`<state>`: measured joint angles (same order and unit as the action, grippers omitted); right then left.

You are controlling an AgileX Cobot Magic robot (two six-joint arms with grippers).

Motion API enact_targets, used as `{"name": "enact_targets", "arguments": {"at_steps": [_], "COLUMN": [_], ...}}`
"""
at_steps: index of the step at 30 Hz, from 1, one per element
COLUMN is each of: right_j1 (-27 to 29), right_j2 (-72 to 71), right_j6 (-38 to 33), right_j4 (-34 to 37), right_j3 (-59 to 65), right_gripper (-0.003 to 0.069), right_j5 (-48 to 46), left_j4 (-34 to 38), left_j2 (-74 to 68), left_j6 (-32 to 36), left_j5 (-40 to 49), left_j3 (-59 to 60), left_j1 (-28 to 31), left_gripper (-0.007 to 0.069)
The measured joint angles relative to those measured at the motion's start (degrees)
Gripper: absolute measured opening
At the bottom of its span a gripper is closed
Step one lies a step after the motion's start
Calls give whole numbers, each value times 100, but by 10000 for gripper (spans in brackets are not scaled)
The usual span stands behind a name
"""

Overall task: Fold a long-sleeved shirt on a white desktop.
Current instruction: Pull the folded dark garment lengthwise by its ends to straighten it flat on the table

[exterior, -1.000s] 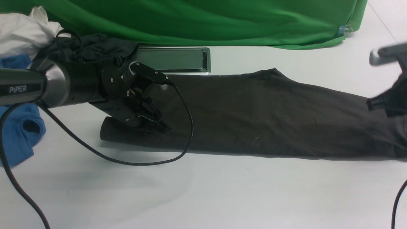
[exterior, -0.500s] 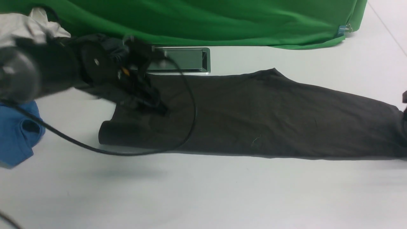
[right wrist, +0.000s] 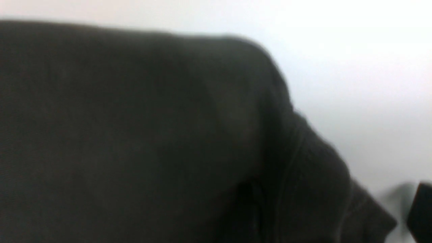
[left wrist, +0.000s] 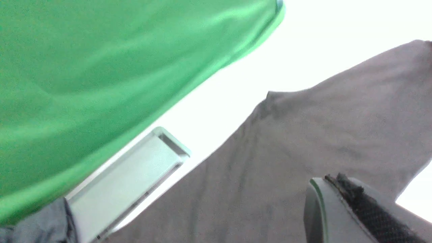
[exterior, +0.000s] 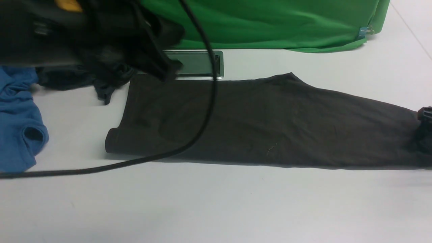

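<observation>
Front view, left to right. A blue garment (exterior: 18, 121) lies at the far left of the white surface (exterior: 216, 202). Above it, the left arm (exterior: 50, 30) fills the upper left corner, raised and blurred; its end effector (exterior: 165, 69) hangs high above the shirt, with fingers pressed together and nothing visibly held. A dark grey garment (exterior: 84, 79) sits crumpled under the arm, just beside the shirt's left edge. A black cable (exterior: 189, 145) loops from the arm across the left part of the shirt and trails along the surface to the left edge of the view. Behind lie the silver-framed slot (exterior: 199, 64) and the green cloth (exterior: 270, 23).

The shirt (exterior: 263, 125) lies flat as a long folded band, from its rolled left end near the blue garment to the right edge of the view; its far edge touches the slot's frame.

At the far right, only a dark part of the right end effector (exterior: 425, 130) shows, at the shirt's right end. Its fingers stand spread; whether they touch the cloth cannot be told. The right wrist view shows the shirt (right wrist: 152, 135) close up, blurred.
</observation>
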<state>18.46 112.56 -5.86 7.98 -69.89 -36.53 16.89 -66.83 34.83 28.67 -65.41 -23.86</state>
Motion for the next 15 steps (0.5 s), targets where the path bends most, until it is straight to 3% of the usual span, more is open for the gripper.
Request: {"name": "enact_targets", "arguments": {"at_steps": [5, 10, 11, 13, 15], "right_j1": [0, 17, 17, 22, 46], "right_j2": [61, 71, 71, 51, -67], "right_j6": [-240, -662, -706, -828, -881], "right_j4": [239, 678, 752, 830, 775], "right_j3": [-59, -65, -65, -65, -39], "right_gripper": [566, 320, 222, 118, 86], "right_j5": [-21, -224, -318, -385, -483], "left_j4": [89, 118, 92, -11, -77], "left_j2": [524, 991, 1116, 1306, 1543], "left_j6": [0, 0, 0, -30, -92], "left_j5": [117, 113, 49, -251, -617], "left_j3": [115, 572, 771, 1126, 1482], "left_j1": [0, 0, 0, 0, 0], "left_gripper": [18, 18, 18, 18, 18]}}
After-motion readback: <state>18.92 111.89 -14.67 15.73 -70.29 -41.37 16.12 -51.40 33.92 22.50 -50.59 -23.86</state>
